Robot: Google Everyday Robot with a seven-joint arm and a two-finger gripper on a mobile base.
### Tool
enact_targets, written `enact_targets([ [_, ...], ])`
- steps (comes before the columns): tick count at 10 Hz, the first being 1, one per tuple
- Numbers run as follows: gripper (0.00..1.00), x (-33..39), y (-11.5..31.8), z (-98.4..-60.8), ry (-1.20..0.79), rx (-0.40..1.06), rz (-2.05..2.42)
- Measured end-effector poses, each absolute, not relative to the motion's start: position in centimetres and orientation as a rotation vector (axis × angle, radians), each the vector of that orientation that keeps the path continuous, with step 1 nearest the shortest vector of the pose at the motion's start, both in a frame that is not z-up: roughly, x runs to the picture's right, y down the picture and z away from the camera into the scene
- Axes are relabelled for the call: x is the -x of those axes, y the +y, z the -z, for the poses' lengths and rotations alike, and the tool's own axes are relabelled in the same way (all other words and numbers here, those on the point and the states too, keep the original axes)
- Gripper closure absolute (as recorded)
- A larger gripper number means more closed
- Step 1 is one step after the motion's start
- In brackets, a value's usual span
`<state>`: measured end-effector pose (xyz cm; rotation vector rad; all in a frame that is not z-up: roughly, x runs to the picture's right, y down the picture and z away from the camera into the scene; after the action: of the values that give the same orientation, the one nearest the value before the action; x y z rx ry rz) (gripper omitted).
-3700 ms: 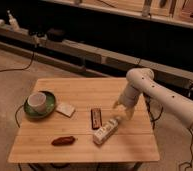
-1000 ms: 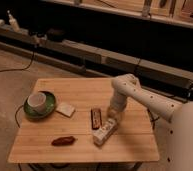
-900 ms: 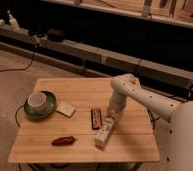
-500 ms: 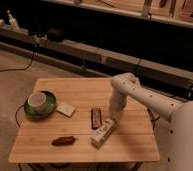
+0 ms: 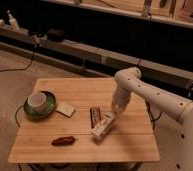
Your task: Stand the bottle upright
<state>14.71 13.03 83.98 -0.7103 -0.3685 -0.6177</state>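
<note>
Here we have the gripper (image 5: 111, 114) clamped on the far end of the bottle (image 5: 102, 126), which is held tilted a little off the table (image 5: 132, 145) just right of the dark bar (image 5: 94, 115). We judge this the lift step; next comes tipping onto the base. The only other container is the white cup (image 5: 37, 100) on the green plate (image 5: 50, 108) at the left, contents unclear.

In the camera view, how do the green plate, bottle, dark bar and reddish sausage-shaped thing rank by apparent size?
1. green plate
2. bottle, gripper at its upper end
3. dark bar and sausage-shaped thing look alike; unranked.
</note>
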Motion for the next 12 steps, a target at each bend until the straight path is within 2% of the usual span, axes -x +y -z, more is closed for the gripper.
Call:
enact_targets([
  [7, 0.75, -15.6, 10.9, -79.0, -0.320, 0.681, 0.763],
  [12, 0.75, -16.3, 11.3, -78.3, -0.313, 0.698, 0.780],
])
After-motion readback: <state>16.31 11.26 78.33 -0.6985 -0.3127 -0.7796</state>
